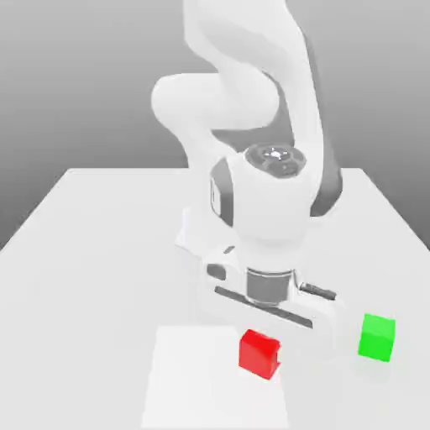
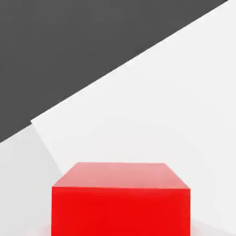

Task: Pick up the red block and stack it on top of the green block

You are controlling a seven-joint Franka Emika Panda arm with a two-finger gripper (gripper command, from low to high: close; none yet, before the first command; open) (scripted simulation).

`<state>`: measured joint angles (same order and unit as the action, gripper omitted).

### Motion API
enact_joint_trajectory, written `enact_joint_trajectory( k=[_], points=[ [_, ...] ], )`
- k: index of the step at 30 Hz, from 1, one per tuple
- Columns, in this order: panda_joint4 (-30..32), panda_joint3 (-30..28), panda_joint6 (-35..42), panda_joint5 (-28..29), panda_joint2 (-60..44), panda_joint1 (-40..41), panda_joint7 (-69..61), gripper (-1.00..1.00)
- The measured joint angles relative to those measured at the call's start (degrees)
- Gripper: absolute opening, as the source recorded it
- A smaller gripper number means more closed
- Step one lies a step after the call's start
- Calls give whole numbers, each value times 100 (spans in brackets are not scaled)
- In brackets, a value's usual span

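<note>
— Fingers spread or pinching? Pinching.

— And the gripper (image 1: pixel 269 317)?

— Down low, lower middle of the exterior view. Holding the red block (image 1: pixel 258 353) between its fingers.

— Where is that red block?

— Lower middle of the exterior view, held in the gripper, by the look of it. Partly over a paler square patch (image 1: pixel 193 378). Looks very close in the hand view too.

— And the green block (image 1: pixel 377 337)?

— Lower right of the exterior view. Near the red one, but not touching.

— What could go wrong from here?

— Could come down a bit off and push the green block away. Could grip too loosely, so the red block twists or slips out. Could swing too low later and knock the green block over. Could let go off-center, so the red block tips off the top.

— How many of each?

— One red block. One green block. One arm (image 1: pixel 243 92), one gripper, one table.
</note>
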<state>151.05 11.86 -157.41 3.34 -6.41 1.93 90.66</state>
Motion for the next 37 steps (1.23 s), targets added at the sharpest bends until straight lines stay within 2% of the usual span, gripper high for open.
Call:
enact_joint_trajectory(
  k=[21, 23, 27, 28, 34, 37],
  points=[
    [-77, 807, 618, -284, 557, -1923, 5239, -100],
    [-93, 793, 516, -176, 434, -2083, 5636, -100],
    [-136, 517, -108, 421, -274, -2187, 6169, -100],
    [-145, 421, -274, 578, -463, -2256, 6285, 100],
    [-150, 371, -352, 656, -557, -2291, 6343, 100],
    [-133, 498, -41, 347, -207, -2222, 6123, 100]
  ],
)
